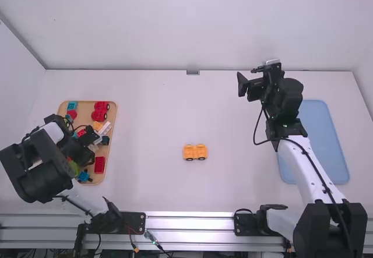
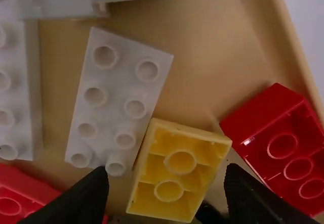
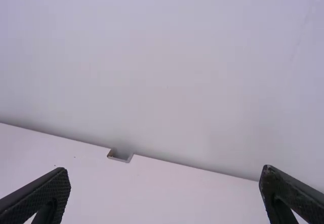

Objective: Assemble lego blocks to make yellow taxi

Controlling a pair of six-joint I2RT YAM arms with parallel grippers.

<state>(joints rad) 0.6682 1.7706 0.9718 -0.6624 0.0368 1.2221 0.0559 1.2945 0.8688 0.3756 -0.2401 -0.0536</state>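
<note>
My left gripper [image 1: 87, 155] is low over the wooden tray of blocks at the left. In the left wrist view, my left gripper [image 2: 167, 198] stands open, with a yellow block [image 2: 174, 171], hollow side up, between and just ahead of its fingers. A yellow-orange wheeled car base [image 1: 195, 152] rests on the middle of the table. My right gripper [image 1: 254, 78] is raised at the back right, far from the blocks. In the right wrist view, my right gripper [image 3: 164, 193] is wide open with nothing between its fingers.
Around the yellow block lie a white block [image 2: 119, 95], a red block [image 2: 278, 148] and another red block [image 2: 23, 196]. The tray's rim [image 1: 114, 113] borders them. A blue tray [image 1: 317, 130] lies at the right, partly behind the right arm.
</note>
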